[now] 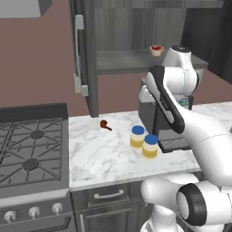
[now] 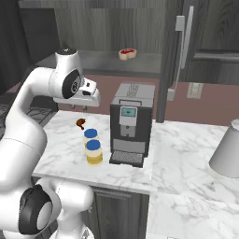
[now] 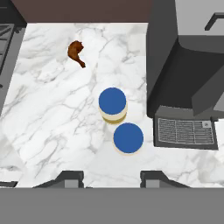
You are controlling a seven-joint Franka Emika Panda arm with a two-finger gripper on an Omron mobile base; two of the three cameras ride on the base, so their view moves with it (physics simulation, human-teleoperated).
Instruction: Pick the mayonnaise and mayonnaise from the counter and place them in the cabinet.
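The two mayonnaise jars stand upright on the marble bench (image 1: 95, 154), touching or very nearly so, just left of the coffee machine (image 2: 130, 121); in the hand view the far jar (image 3: 112, 102) sits at 11 o'clock from the near jar (image 3: 128, 138); a small brown scrap (image 3: 76, 51) lies well apart at 11 o'clock from both. The tool (image 3: 111, 178) hangs above the bench with its fingers apart and nothing between them; the near jar lies at about 1 o'clock from its midpoint. The cabinet (image 1: 136, 27) stands open above, with a small piece of red meat on its shelf.

Handling, as judged: each jar is rigid, light, smooth-walled and probably slippery; the round lid offers no flat faces. Grip across the body below the blue lid, on the label band; approach the near jar first, with the fingers aligned so neither strikes its neighbour or the coffee machine; keep it upright in transit.
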